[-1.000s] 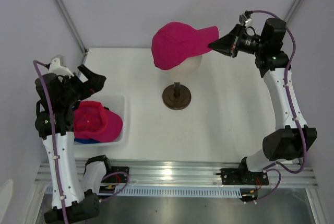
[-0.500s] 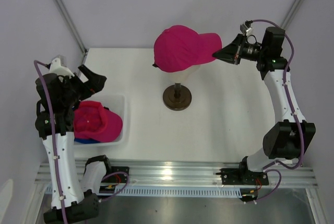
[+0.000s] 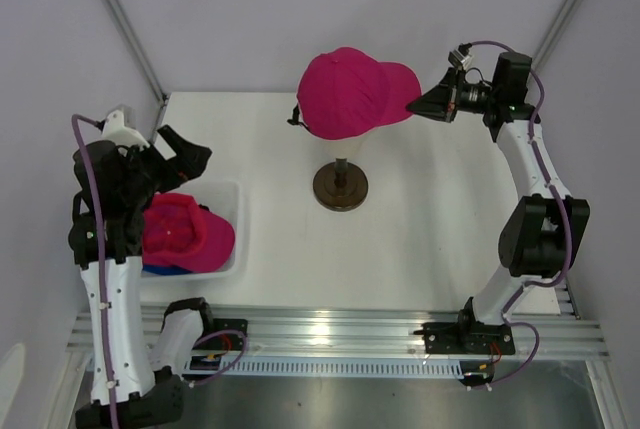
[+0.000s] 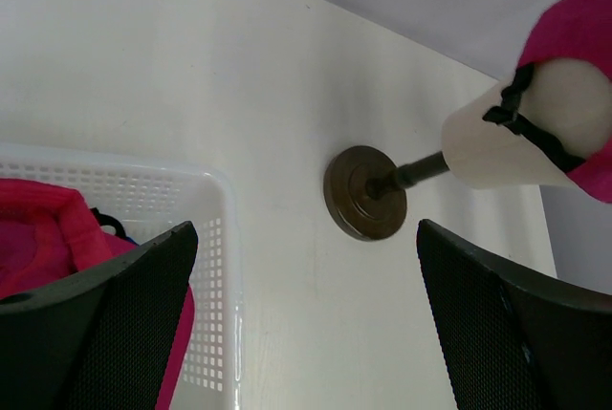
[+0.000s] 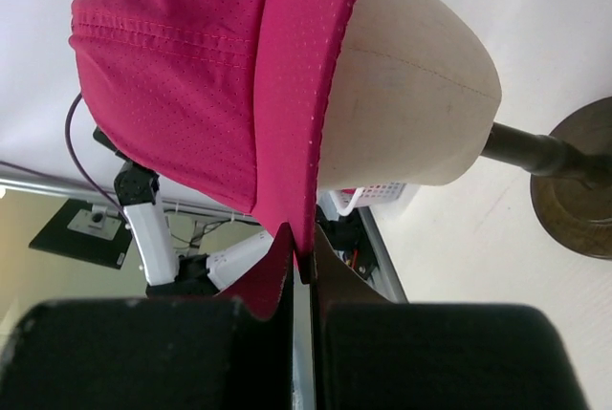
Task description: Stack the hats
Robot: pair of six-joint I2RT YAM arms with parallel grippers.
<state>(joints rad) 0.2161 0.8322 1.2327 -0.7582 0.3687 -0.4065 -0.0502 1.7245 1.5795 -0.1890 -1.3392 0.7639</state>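
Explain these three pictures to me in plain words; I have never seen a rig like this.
Two robot arms are bolted to a white table. One picture looks down from above; the other two come from cameras on each wrist. A cream mannequin head on a brown stand wears a pink cap; the right end effector is shut on its brim. The left end effector hangs open near a white mesh basket holding another pink cap over something blue.
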